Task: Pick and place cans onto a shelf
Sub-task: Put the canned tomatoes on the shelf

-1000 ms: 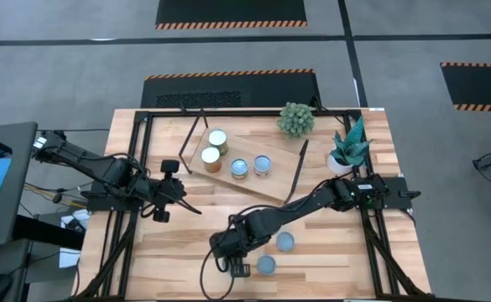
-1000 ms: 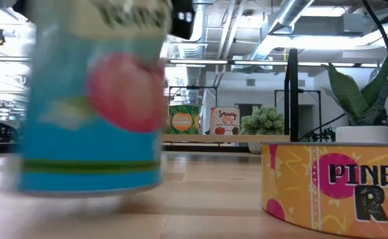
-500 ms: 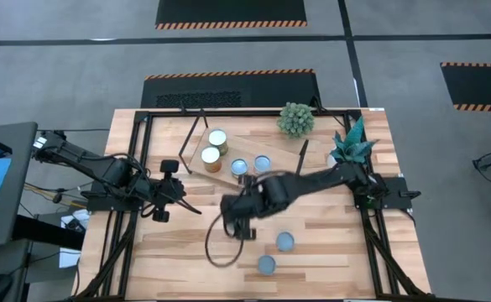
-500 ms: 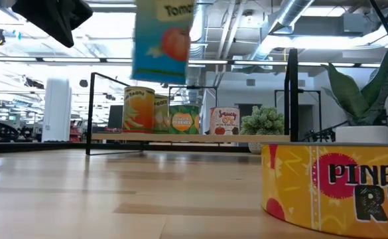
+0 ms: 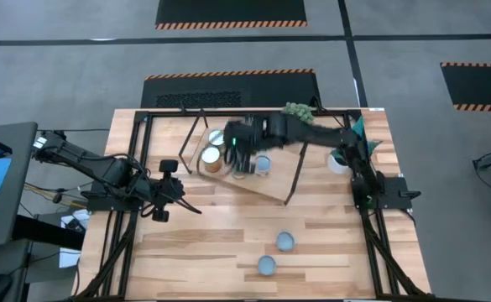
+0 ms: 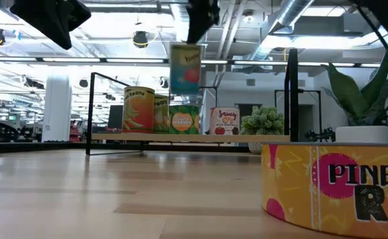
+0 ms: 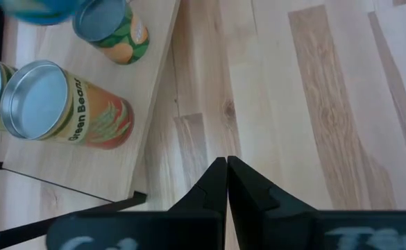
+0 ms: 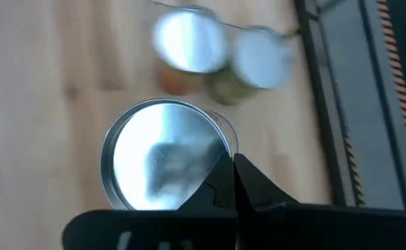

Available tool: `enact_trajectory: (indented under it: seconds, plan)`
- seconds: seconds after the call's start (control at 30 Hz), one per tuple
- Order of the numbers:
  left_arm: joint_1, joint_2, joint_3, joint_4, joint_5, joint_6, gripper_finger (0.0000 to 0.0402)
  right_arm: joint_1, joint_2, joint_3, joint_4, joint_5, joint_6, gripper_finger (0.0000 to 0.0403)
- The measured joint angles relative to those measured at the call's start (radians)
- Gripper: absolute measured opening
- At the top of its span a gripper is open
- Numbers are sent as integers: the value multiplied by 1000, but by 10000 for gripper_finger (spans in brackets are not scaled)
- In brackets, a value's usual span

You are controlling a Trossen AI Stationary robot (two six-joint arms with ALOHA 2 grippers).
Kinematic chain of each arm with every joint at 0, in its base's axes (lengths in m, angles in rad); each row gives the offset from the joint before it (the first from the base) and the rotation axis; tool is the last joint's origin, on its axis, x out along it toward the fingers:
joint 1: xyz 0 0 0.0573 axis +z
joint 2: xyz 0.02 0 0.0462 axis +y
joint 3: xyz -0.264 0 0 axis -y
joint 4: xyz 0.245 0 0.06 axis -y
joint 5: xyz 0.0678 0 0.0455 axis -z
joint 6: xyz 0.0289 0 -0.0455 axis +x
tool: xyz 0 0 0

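Shelf (image 5: 266, 186): four cans; right end effector (image 5: 235, 153) holds fifth (image 6: 185, 68).

Blue tomato can (image 6: 185, 68) upright in air above shelf (image 6: 180, 138) cans (image 6: 138, 109).

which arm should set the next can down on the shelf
The right. Its gripper already holds a blue tomato can in the air above the shelf. The left gripper sits empty and shut beside the shelf.

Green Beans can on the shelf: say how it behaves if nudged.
Green Beans can: rigid metal, probably; taller than wide, so might tip. Upright on the flat shelf, it should not roll. Right gripper holds a tomato can nearby.
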State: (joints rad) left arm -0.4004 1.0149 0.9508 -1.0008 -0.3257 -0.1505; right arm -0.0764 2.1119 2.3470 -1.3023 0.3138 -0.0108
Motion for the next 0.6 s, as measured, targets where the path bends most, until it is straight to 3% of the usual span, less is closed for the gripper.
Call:
enact_trajectory:
  seconds: [0.17, 0.37, 0.6]
  plan:
    - [0, 0, 0, 4, -17, 8, 0, -131, 2, 0, 19, -15, -78, 0]
    - [0, 0, 0, 5, -49, -4, 0, -251, 2, 0, 36, -155, -112, 0]
    - [0, 0, 0, 5, -82, -36, 0, -290, 4, -101, 137, -202, -129, 0]
